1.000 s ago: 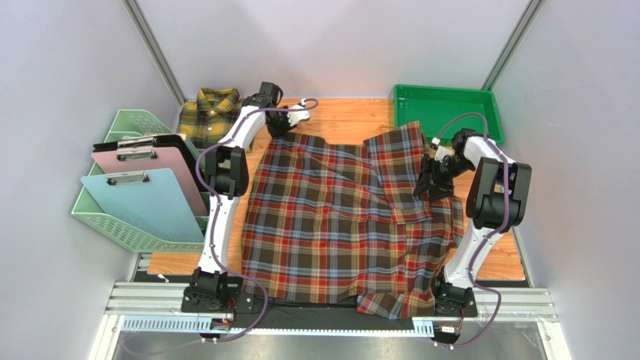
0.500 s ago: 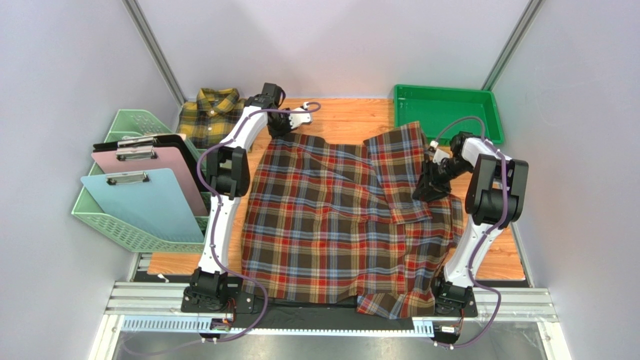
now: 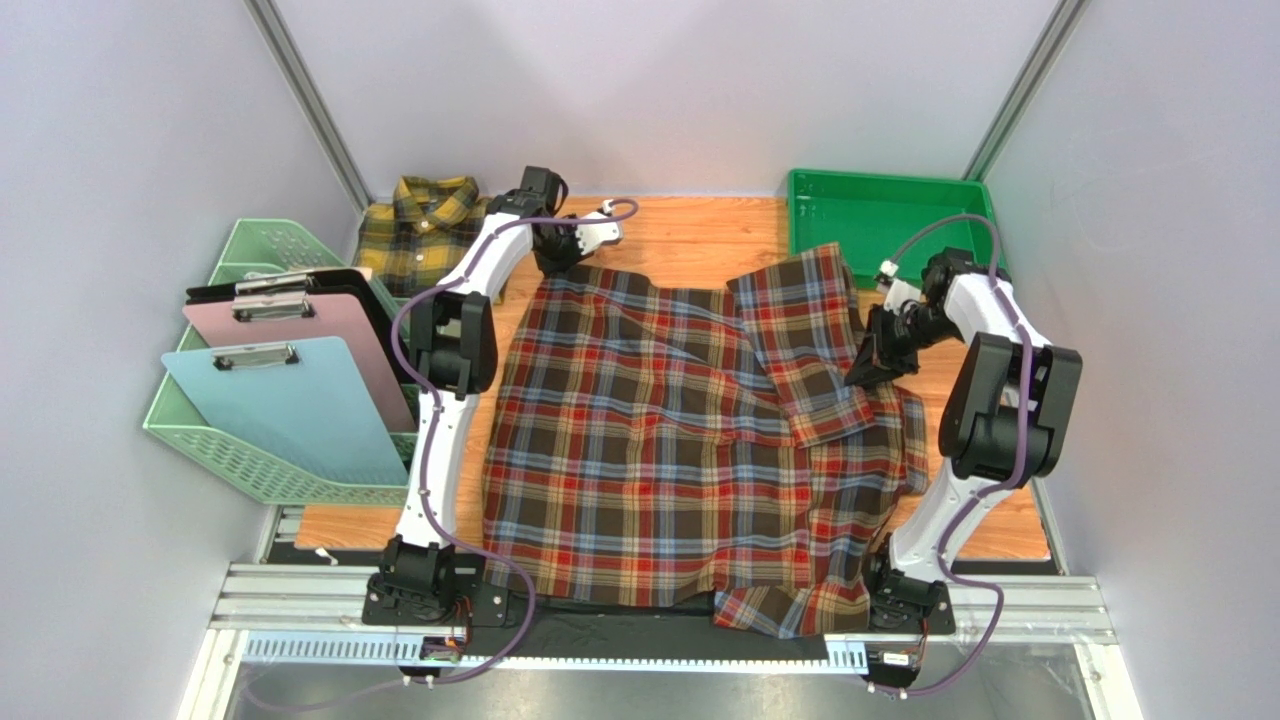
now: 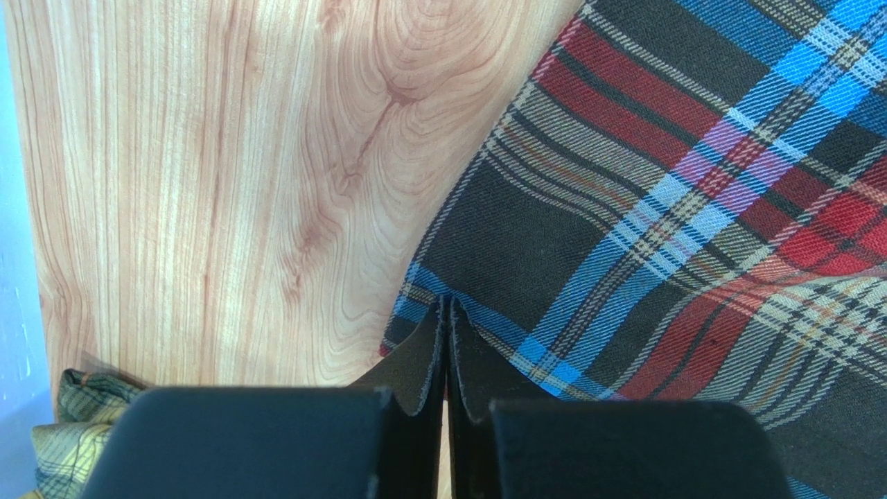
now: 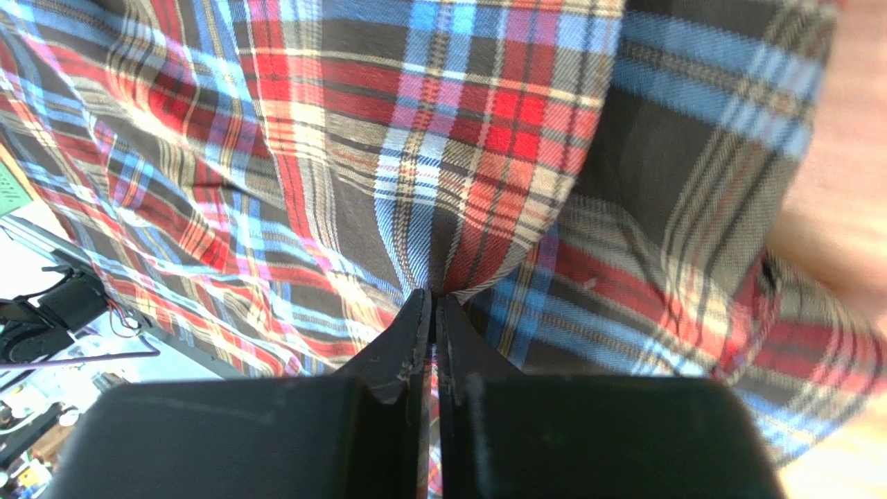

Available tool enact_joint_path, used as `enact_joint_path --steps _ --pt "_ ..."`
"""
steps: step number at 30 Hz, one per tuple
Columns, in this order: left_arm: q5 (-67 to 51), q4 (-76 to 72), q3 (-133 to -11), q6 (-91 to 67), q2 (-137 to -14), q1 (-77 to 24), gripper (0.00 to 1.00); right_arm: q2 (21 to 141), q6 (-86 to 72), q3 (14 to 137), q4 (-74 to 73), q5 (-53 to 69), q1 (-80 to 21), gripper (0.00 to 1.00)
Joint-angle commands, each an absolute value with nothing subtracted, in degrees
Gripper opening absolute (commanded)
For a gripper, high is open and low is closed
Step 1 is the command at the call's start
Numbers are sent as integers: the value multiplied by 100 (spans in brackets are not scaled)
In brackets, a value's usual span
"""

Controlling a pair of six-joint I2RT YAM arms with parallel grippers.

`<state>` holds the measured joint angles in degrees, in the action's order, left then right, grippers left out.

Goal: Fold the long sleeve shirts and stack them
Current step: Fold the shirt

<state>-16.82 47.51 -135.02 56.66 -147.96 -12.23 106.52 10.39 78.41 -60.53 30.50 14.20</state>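
Note:
A red, brown and navy plaid long sleeve shirt point(image 3: 661, 435) lies spread over the wooden table point(image 3: 691, 233), one sleeve folded across its right side. My left gripper point(image 3: 567, 264) sits at the shirt's far left corner. In the left wrist view it point(image 4: 448, 304) is shut, its tips pinching the blue-edged hem point(image 4: 489, 343). My right gripper point(image 3: 875, 368) is at the folded sleeve's right edge. The right wrist view shows it point(image 5: 433, 296) shut on bunched plaid cloth point(image 5: 458, 208). The yellow and dark check shirt point(image 3: 425, 225) lies folded at the back left.
A green tray point(image 3: 902, 210) stands at the back right. A mint basket point(image 3: 241, 435) on the left holds pink, blue and black clipboards point(image 3: 293, 398). Grey walls close in on both sides. The shirt's hem hangs over the near table edge point(image 3: 781, 608).
Both grippers have shut on the red plaid shirt. The right gripper has risen slightly, its elbow swinging outward. The left arm has stayed in place.

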Motion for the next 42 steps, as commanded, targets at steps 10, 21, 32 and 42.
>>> enact_joint_path --steps 10,21,32,42 --pt "-2426 4860 -13114 5326 -13756 -1160 0 9739 1441 8181 -6249 4674 1828 0" --pt "-2391 4904 -12437 5624 -12509 -1134 0 8703 1898 9194 -7373 5572 2004 0" --pt "-1785 6038 -14298 5160 -14105 -1160 72 8139 2275 8727 -7637 5502 1986 0" --pt "-1828 5432 -14229 5317 -14844 -1169 68 8033 2795 8736 -8437 5089 1986 0"
